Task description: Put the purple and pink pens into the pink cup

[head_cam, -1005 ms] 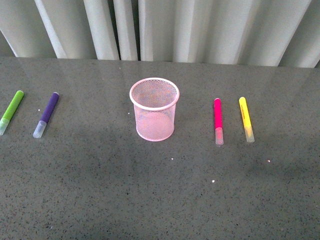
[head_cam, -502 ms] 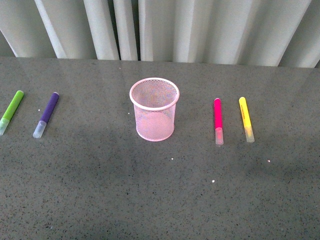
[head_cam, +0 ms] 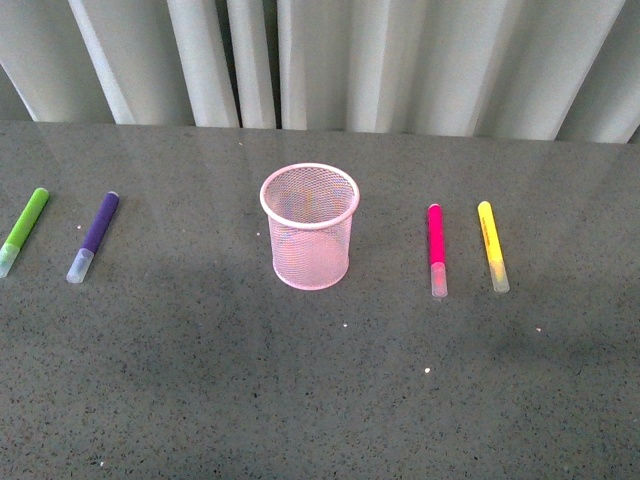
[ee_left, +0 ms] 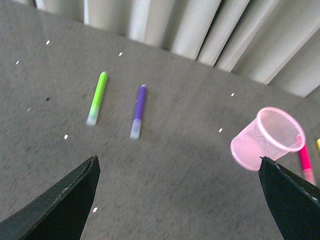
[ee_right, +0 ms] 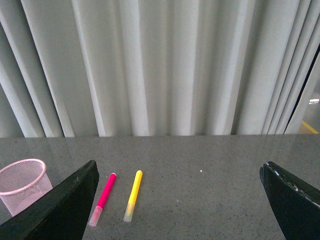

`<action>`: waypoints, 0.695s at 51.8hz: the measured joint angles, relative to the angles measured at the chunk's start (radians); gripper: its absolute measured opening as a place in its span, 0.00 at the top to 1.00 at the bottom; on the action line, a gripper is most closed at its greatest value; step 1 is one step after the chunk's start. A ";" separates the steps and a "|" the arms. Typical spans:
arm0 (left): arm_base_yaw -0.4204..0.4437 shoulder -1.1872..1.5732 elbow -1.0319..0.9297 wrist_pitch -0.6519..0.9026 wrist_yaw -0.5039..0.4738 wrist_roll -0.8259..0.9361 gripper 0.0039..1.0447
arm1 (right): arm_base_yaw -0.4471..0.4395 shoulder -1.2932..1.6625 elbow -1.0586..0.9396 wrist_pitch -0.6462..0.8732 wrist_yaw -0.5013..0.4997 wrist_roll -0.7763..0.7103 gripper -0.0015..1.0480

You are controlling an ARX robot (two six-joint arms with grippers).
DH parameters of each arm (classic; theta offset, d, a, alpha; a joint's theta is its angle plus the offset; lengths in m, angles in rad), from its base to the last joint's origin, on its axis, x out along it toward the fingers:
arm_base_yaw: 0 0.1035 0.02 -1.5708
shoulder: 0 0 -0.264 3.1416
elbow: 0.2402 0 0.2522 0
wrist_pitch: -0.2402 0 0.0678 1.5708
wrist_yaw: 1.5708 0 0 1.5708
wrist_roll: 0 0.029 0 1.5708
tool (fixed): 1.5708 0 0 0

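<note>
Grey tabletop point(head_cam: 300, 400) holds pink cup point(head_cam: 309, 227); only wrist views show left tool point(ee_left: 177, 165) and right tool point(ee_right: 179, 167), both spread apart.

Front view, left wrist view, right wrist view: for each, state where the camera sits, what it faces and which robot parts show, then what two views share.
Front view: on the robot's body, looking forward and down at the pink cup, purple pen, pink pen; no arm shows.
Left wrist view: on the left wrist, facing purple pen and green marker; open left tool frames it.
Right wrist view: on the right wrist, facing curtain, yellow marker; open right tool shows.
Shared: both wrist views show pink cup, pink pen.
</note>
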State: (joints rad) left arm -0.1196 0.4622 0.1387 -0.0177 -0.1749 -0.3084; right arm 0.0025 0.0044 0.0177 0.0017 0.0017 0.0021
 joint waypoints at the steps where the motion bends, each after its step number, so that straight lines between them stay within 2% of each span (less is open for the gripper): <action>1: 0.006 0.040 0.011 0.046 0.012 0.005 0.06 | 0.000 0.000 0.000 0.000 0.000 0.000 0.07; 9: 0.065 0.395 0.155 0.322 0.154 0.052 0.06 | 0.000 0.000 0.000 0.000 0.000 0.000 0.07; 12: 0.075 0.547 0.216 0.394 0.174 0.077 0.06 | 0.000 0.000 0.000 0.000 0.000 0.000 0.07; 25: 0.093 0.914 0.396 0.436 0.245 0.138 0.06 | 0.000 0.000 0.000 0.000 0.000 0.000 0.07; 36: 0.122 1.170 0.550 0.367 0.314 0.217 0.06 | 0.000 0.000 0.000 0.000 0.000 0.000 0.07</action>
State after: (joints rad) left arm 0.0029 1.6325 0.6888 0.3496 0.1387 -0.0910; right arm 0.0025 0.0040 0.0177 0.0017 0.0017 0.0021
